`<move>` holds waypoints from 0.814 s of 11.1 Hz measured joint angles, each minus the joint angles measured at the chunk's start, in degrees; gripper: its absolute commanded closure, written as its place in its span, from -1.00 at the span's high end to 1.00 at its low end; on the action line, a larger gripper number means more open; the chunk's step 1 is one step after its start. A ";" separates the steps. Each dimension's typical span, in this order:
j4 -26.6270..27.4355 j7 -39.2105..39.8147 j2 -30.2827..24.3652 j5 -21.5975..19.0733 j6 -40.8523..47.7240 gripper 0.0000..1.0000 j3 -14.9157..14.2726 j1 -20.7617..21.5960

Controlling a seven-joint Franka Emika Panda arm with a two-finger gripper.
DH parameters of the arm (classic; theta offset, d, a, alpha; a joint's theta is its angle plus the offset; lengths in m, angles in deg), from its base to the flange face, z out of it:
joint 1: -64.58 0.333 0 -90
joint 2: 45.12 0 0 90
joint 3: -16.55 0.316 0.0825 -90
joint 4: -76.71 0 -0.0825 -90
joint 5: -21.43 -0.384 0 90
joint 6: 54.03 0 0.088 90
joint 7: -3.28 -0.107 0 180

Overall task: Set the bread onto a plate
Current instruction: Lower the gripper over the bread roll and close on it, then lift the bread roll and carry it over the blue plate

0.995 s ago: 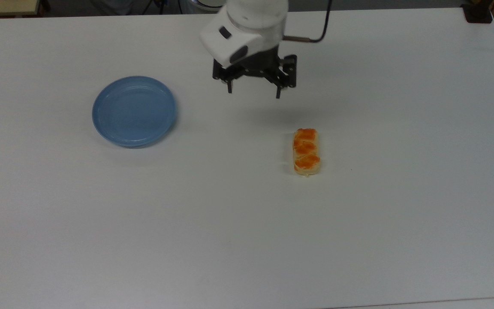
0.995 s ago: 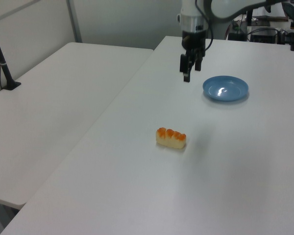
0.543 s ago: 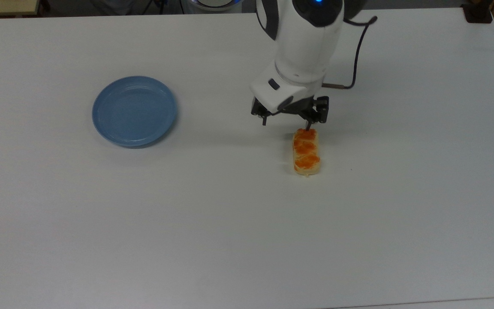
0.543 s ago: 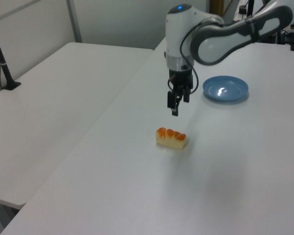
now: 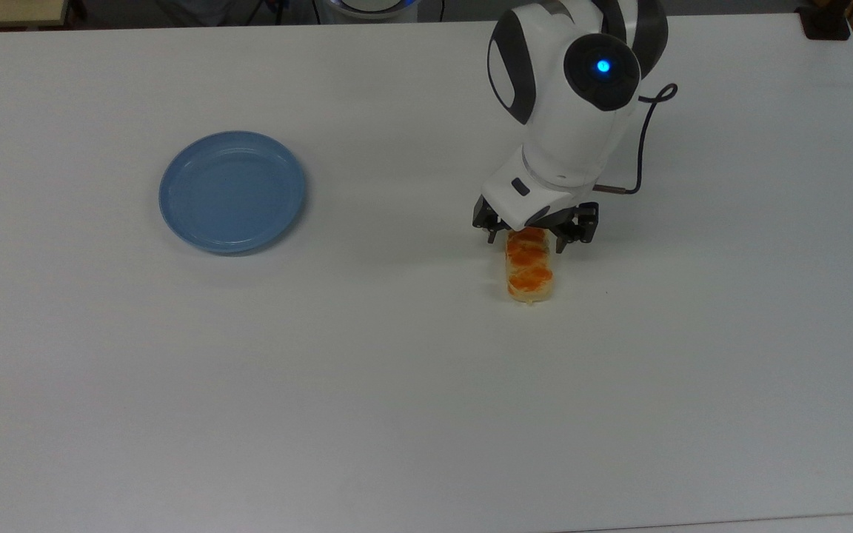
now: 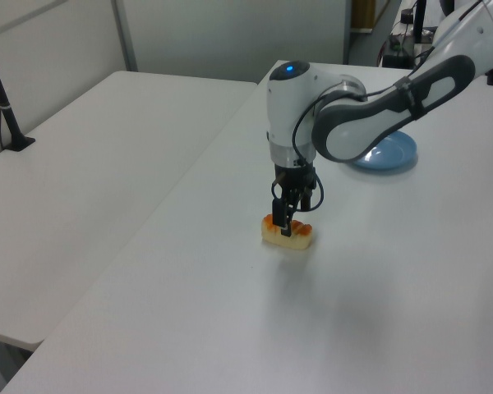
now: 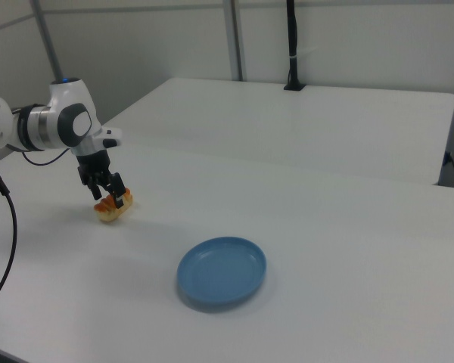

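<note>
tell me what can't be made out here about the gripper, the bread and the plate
- Far end of the bread: in the top view the arm's white wrist covers it.
- Contact between the gripper and the bread: too small to tell in the left view and right view; the fingers straddle it and look open.
- Near edge of the plate: in the left view the arm's grey elbow hides it.
- Arm base: cut off by the top edge of the top view.

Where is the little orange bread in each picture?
Top view: the bread lies right of centre on the white table, under the claw.
Left view: the bread is near the middle, at the claw's tips.
Right view: the bread is at the left.
Shared landmark: the blue plate, empty and apart from it.
</note>
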 measured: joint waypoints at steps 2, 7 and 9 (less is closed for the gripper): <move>-0.18 -1.30 1.63 0.24 -1.85 0.87 0.00 0.38; -1.26 -2.66 3.32 0.92 -3.73 -0.54 0.25 0.40; -1.57 -2.66 3.32 1.39 -3.73 -0.63 0.61 0.40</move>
